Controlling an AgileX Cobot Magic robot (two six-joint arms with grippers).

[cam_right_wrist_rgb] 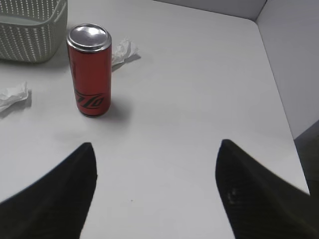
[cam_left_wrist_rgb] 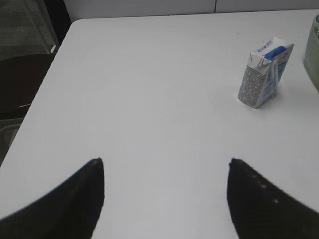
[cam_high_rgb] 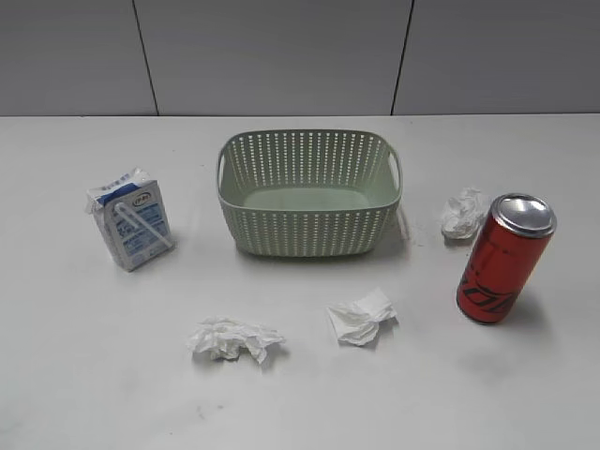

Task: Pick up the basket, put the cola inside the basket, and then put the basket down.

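Observation:
The pale sage-green basket (cam_high_rgb: 309, 230) stands empty on the white table at the middle back; its corner shows in the right wrist view (cam_right_wrist_rgb: 30, 40) and a sliver at the right edge of the left wrist view (cam_left_wrist_rgb: 314, 50). The red cola can (cam_high_rgb: 502, 272) stands upright to the basket's right; it also shows in the right wrist view (cam_right_wrist_rgb: 90, 74). My left gripper (cam_left_wrist_rgb: 166, 162) is open and empty over bare table, left of the carton. My right gripper (cam_right_wrist_rgb: 155, 144) is open and empty, in front and to the right of the can. Neither gripper shows in the exterior view.
A blue-and-white carton (cam_high_rgb: 131, 220) stands left of the basket, also in the left wrist view (cam_left_wrist_rgb: 263, 74). Crumpled tissues lie at front left (cam_high_rgb: 232, 339), front middle (cam_high_rgb: 361, 319) and right of the basket (cam_high_rgb: 463, 214). The table's left edge (cam_left_wrist_rgb: 35, 114) and right edge (cam_right_wrist_rgb: 281, 94) are near.

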